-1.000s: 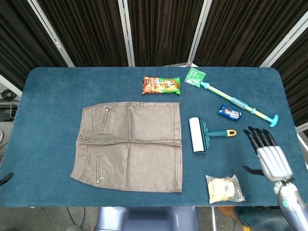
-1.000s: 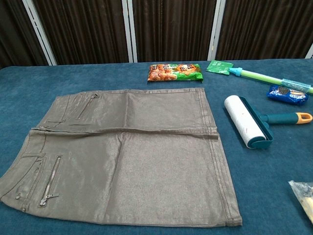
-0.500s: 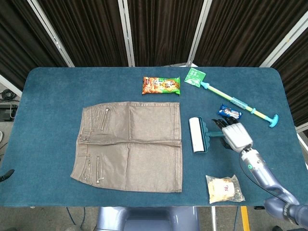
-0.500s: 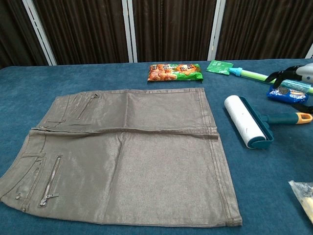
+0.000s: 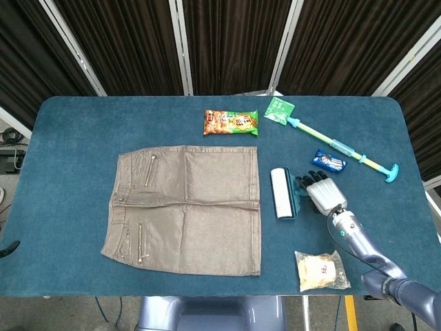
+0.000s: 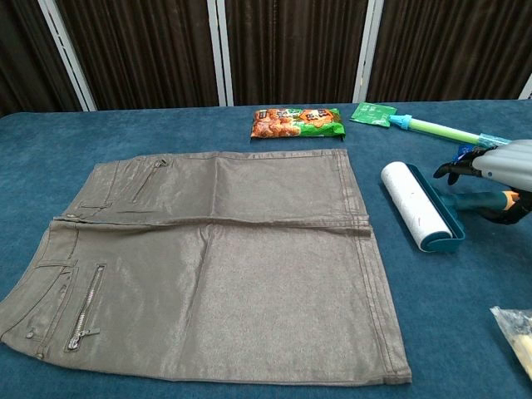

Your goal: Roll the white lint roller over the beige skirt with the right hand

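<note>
Fingers spread over lint roller handle

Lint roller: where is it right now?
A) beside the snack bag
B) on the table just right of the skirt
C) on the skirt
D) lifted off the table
B: the lint roller lies on the table beside the skirt, with the right robot hand over its handle.

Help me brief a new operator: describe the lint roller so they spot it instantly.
Find the beige skirt spread on the blue table. Just off its right edge lies the lint roller, under the right hand. It is the only white cylinder in a teal frame; the nearby things are snack packets.
</note>
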Available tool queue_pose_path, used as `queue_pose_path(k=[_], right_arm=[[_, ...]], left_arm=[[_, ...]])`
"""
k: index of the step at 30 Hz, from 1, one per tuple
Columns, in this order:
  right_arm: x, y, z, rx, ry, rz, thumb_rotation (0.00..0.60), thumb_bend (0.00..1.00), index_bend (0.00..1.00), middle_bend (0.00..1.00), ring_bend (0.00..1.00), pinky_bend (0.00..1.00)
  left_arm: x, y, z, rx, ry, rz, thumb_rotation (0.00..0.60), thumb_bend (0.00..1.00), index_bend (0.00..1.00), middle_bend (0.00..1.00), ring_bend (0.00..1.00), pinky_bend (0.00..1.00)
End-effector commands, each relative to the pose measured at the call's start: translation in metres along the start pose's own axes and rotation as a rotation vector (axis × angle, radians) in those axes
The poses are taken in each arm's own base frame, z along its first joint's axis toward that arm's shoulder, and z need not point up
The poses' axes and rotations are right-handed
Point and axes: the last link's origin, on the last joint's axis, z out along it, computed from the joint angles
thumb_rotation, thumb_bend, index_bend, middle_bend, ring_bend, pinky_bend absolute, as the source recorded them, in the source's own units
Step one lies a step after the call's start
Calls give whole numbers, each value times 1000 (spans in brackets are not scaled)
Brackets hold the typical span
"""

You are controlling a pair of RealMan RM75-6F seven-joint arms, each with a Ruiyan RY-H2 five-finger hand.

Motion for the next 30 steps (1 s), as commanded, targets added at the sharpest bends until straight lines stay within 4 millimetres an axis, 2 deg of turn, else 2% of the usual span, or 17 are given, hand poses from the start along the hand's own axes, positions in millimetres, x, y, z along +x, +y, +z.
queue_pose_path(k=[1, 9, 12, 16, 18, 25, 30], right_arm=[[-6, -3, 4, 6, -10, -12, 600, 430, 122, 189, 94, 162], [-15, 3, 10, -24, -31, -27, 600, 431, 145, 209, 109, 164], [-18, 5, 13, -29, -21, -56, 600, 445, 220, 298, 190, 221], [-16, 5, 14, -17, 19, -83, 600, 537, 389, 481, 373, 361], [-14, 6, 14, -6, 43, -95, 600, 572, 442, 538, 435, 422], [-4, 8, 9, 28, 107, -100, 600, 645, 471, 563, 469, 450], [23, 1, 4, 94, 189, -111, 600, 749, 476, 563, 469, 450]], left_arm=[[0, 1, 0, -3, -1, 0, 600, 15, 0, 0, 0, 0], [0, 1, 1, -4, -3, 1, 600, 15, 0, 0, 0, 0], [-1, 1, 2, -2, -3, 3, 600, 16, 0, 0, 0, 0], [-2, 1, 2, -1, -7, 5, 600, 16, 0, 0, 0, 0], [-2, 1, 2, -1, -10, 6, 600, 15, 0, 0, 0, 0], [-1, 2, 2, -5, -11, -1, 600, 17, 0, 0, 0, 0], [2, 3, -1, -19, -9, -18, 600, 15, 0, 0, 0, 0]])
